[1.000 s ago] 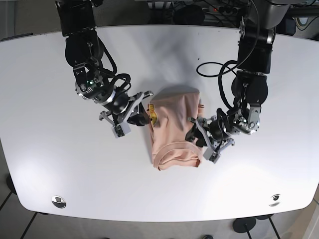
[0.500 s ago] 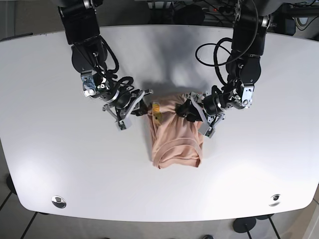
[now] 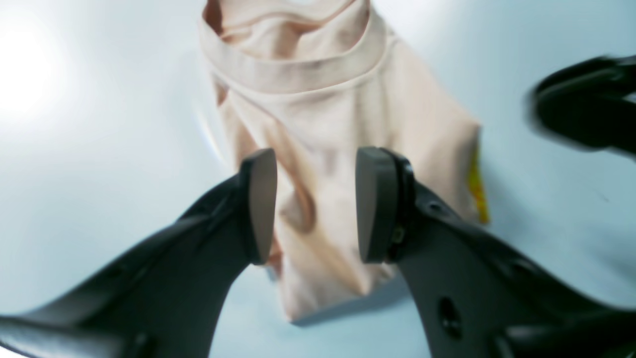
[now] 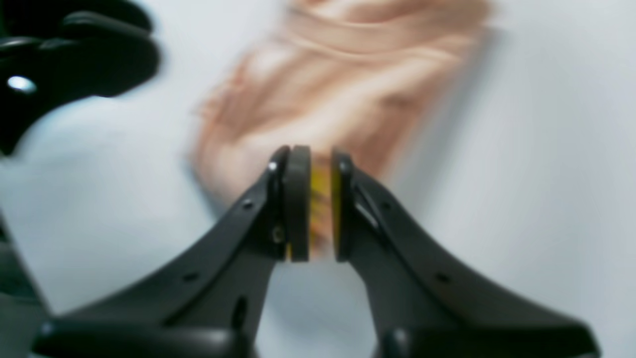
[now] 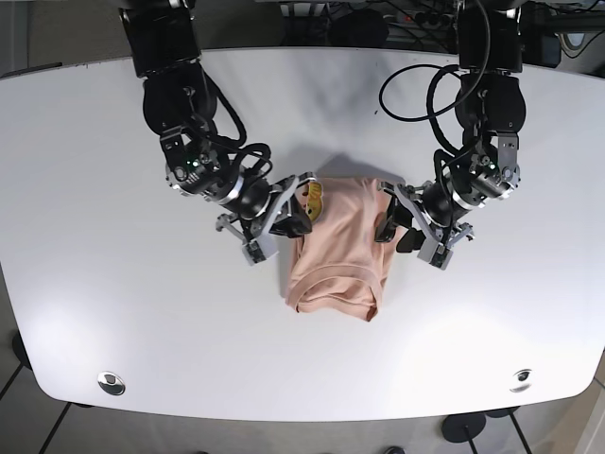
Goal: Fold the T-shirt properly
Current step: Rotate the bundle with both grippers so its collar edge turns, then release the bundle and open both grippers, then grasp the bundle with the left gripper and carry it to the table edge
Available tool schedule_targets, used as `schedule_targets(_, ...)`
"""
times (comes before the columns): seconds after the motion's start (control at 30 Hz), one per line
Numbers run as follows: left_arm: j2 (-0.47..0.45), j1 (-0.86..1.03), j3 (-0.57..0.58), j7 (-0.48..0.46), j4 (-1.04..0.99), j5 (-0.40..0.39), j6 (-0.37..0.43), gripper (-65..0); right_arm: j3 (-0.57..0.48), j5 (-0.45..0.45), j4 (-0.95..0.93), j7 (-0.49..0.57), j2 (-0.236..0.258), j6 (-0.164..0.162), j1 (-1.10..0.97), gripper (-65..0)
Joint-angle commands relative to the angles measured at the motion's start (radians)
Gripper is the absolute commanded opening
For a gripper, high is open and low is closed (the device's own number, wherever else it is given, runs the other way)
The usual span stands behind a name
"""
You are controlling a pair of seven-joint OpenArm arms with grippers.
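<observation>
One T-shirt (image 5: 336, 255), pale peach in colour, was seen lying on the white table (image 5: 113, 284), gathered into a narrow folded bundle near the table's middle. Its ribbed collar (image 5: 333, 295) was turned toward the near edge of the table. A yellow patch (image 5: 313, 199) was visible at the upper corner of the bundle, on the side of the right arm.

Two grippers were counted. The right gripper (image 4: 314, 209) was found closed above the yellow part of the T-shirt, none of which was pinched between the two pads; the view was blurred, so the fabric behind was seen only as a soft peach shape. In the base view this gripper (image 5: 288, 213) was placed at the bundle's edge, hovering above it.

The left gripper (image 3: 313, 204) was found with its jaws apart, both fingers in the air above the T-shirt; no clamping of the cloth was seen. In the base view it (image 5: 397, 227) was positioned above the opposite edge of the bundle.

No containers were shown. Two round metal fittings (image 5: 112, 383) were counted near the table's front edge.
</observation>
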Motion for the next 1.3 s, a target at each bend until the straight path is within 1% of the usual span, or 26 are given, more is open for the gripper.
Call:
schedule_targets(0.03,-0.011,0.005,-0.035,-0.015,0.012,-0.008,-0.002,-41.1,0.005,0.009,-0.016,0.027,-0.04,0.007,0.04,-58.3)
schedule_targets(0.07,-0.011,0.013,-0.054,-0.015,-0.014,-0.006,-0.002,-41.3,0.005,0.009,-0.049,0.024,-0.065,0.007,0.066,-58.3)
schedule_targets(0.13,-0.011,0.019,-0.062,-0.02,-0.068,-0.006,-0.002,-41.4,0.004,0.009,-0.133,0.025,-0.095,0.012,0.1,-58.3)
schedule_targets(0.23,-0.005,0.022,-0.054,-0.023,-0.136,-0.006,-0.002,-41.4,0.004,0.007,-0.283,0.033,-0.108,0.013,0.147,-58.3)
schedule_targets(0.3,0.009,0.021,-0.053,-0.023,-0.18,-0.006,-0.002,-41.4,0.004,0.007,-0.34,0.071,-0.103,0.013,0.152,-58.3)
schedule_targets(0.33,0.022,0.021,-0.053,-0.023,-0.219,-0.006,-0.002,-41.4,0.004,0.007,-0.371,0.104,-0.078,0.013,0.152,-58.3)
schedule_targets(0.37,0.022,0.021,-0.048,-0.023,-0.243,-0.005,0.0,-41.4,0.004,0.007,-0.388,0.116,-0.065,0.013,0.152,-58.3)
schedule_targets(0.47,0.004,0.021,-0.008,-0.023,-0.294,-0.005,-0.002,-41.4,0.004,0.007,-0.415,0.125,-0.023,0.013,0.147,-58.5)
schedule_targets(0.57,-0.004,0.024,0.024,-0.023,-0.294,-0.006,-0.002,-41.4,0.01,0.007,-0.411,0.125,0.0,0.013,0.126,-58.5)
schedule_targets(0.6,-0.004,0.025,0.024,-0.023,-0.295,-0.005,-0.002,-41.4,0.011,0.012,-0.409,0.125,0.02,0.013,0.124,-58.5)
schedule_targets(0.67,-0.004,0.025,0.024,-0.021,-0.291,-0.006,-0.002,-41.4,0.011,0.017,-0.392,0.125,0.027,0.013,0.123,-58.5)
schedule_targets(0.7,-0.004,0.025,0.024,-0.02,-0.283,-0.011,-0.004,-41.4,0.011,0.017,-0.357,0.125,0.031,0.013,0.12,-58.5)
schedule_targets(0.77,-0.004,0.037,0.021,-0.018,-0.199,-0.011,-0.004,-41.4,0.013,0.017,-0.236,0.124,0.032,0.008,0.081,-58.5)
schedule_targets(0.87,0.001,0.045,0.002,-0.018,-0.013,-0.005,0.006,-41.1,0.016,0.018,-0.076,0.119,0.067,0.002,0.045,-58.5)
schedule_targets(0.9,0.002,0.042,0.002,-0.018,0.018,-0.005,0.015,-40.8,0.034,0.018,-0.047,0.119,0.067,0.002,0.034,-58.5)
schedule_targets(0.93,0.009,0.039,0.007,-0.018,0.042,-0.005,0.047,-40.7,0.073,0.018,-0.021,0.114,0.069,0.002,0.021,-58.5)
schedule_targets(0.97,0.033,0.028,0.025,-0.02,0.053,-0.005,0.101,-40.1,0.113,0.018,0.0,0.094,0.069,0.002,0.009,-58.5)
schedule_targets(1.0,0.048,0.001,0.047,-0.018,0.056,-0.005,0.165,-37.4,0.159,0.018,0.013,0.07,0.069,0.004,0.005,-58.5)
schedule_targets(1.03,0.058,-0.025,0.076,-0.018,0.052,-0.005,0.228,-32.8,0.202,0.018,0.02,0.045,0.069,0.012,0.0,-58.5)
schedule_targets(1.1,0.061,-0.067,0.156,-0.029,0.036,0.004,0.34,-23.6,0.28,0.018,0.025,0.016,0.069,0.013,-0.005,-58.5)
schedule_targets(1.13,0.065,-0.095,0.229,-0.058,0.004,0.047,0.415,-19.9,0.329,0.018,0.027,0.012,0.072,0.013,-0.005,-58.5)
schedule_targets(1.17,0.067,-0.108,0.283,-0.09,-0.021,0.083,0.454,-18.2,0.358,0.018,0.027,0.01,0.072,0.013,-0.006,-58.5)
schedule_targets(1.2,0.079,-0.122,0.357,-0.146,-0.056,0.126,0.494,-16.7,0.39,0.018,0.028,0.008,0.073,0.013,-0.021,-58.5)
schedule_targets(1.23,0.097,-0.124,0.39,-0.184,-0.087,0.155,0.523,-16.5,0.407,0.018,0.028,0.008,0.073,0.013,-0.026,-58.5)
schedule_targets(1.27,0.124,-0.124,0.413,-0.232,-0.137,0.199,0.569,-16.4,0.433,0.018,0.028,0.008,0.073,0.013,-0.029,-58.5)
schedule_targets(1.3,0.145,-0.125,0.426,-0.256,-0.179,0.232,0.592,-16.0,0.444,0.018,0.028,0.008,0.073,0.015,-0.031,-58.5)
